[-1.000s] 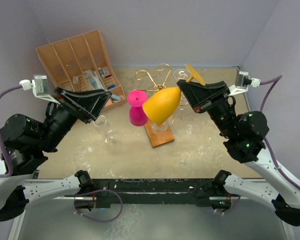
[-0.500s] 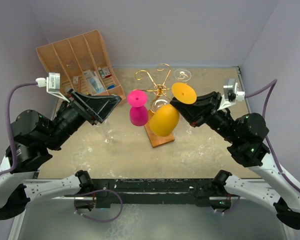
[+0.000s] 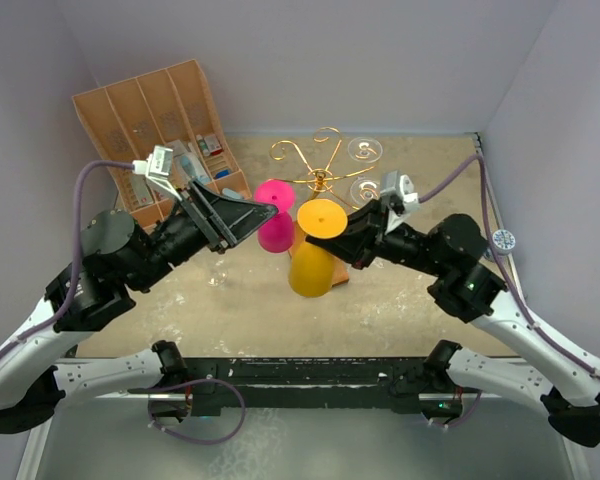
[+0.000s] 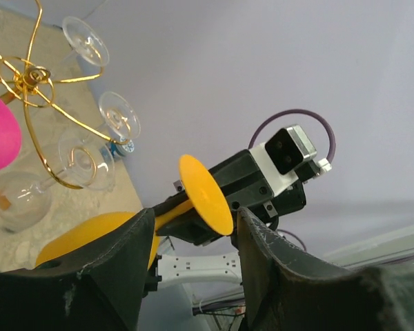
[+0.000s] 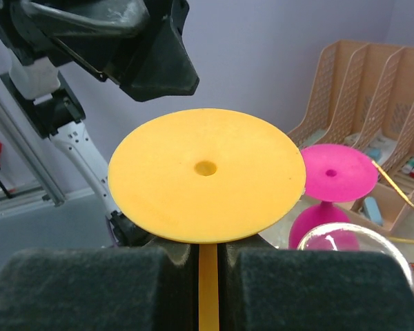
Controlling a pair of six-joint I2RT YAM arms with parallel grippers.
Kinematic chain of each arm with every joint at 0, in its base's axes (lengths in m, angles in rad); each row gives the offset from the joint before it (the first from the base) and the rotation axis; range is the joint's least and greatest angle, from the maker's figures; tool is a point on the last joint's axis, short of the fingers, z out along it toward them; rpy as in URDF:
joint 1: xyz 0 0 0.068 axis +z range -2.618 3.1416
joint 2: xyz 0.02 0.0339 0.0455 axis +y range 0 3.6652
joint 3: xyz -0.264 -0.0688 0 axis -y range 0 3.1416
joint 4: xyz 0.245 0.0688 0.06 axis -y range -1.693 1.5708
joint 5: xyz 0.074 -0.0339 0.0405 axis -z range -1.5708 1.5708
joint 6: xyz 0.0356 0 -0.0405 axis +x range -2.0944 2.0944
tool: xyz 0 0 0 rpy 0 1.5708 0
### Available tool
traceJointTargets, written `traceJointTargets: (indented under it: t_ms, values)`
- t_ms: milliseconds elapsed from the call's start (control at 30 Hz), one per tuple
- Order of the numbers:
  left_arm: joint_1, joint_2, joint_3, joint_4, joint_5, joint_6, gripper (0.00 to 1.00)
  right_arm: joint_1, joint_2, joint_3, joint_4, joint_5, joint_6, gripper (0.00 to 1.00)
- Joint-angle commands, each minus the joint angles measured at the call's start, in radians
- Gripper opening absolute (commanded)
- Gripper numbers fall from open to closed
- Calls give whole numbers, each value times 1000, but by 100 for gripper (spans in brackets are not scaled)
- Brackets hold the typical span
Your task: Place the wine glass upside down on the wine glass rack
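Top: R gripper (image 3: 342, 240) is clamped on the stem of the glass (image 3: 308, 268). The glass is inverted, bowl down, on the near side of the rack (image 3: 318, 165), next to the pink glass (image 3: 273, 218). L gripper (image 3: 248, 215) is open, empty, to its left. Step: bringing glass to L gripper for handover. Next needs the glass taken by L gripper w/o knocking the clear glasses (image 3: 365, 150) hung far right. Box (image 3: 105, 100), far left, holds small packets in its near ends.

L wrist: fingers (image 4: 117, 269) spread wide, glass (image 4: 205, 196) beyond them, untouched.

R wrist: pads (image 5: 90, 289) shut on the stem, glass (image 5: 207, 172) foot-up.
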Motion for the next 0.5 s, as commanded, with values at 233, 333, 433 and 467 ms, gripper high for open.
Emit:
traceJointTargets:
  t_ms: [233, 333, 433, 467]
  values:
    - [1, -22, -53, -86, 104, -112, 51, 125, 130, 55, 35, 43, -84, 0]
    - [1, -47, -51, -161, 26, -124, 51, 147, 146, 58, 63, 58, -86, 0]
    - [1, -87, -52, -240, -91, -139, 51, 156, 148, 55, 92, 62, -85, 0]
    - [1, -101, -58, -254, -123, -144, 51, 157, 147, 55, 97, 66, -86, 0]
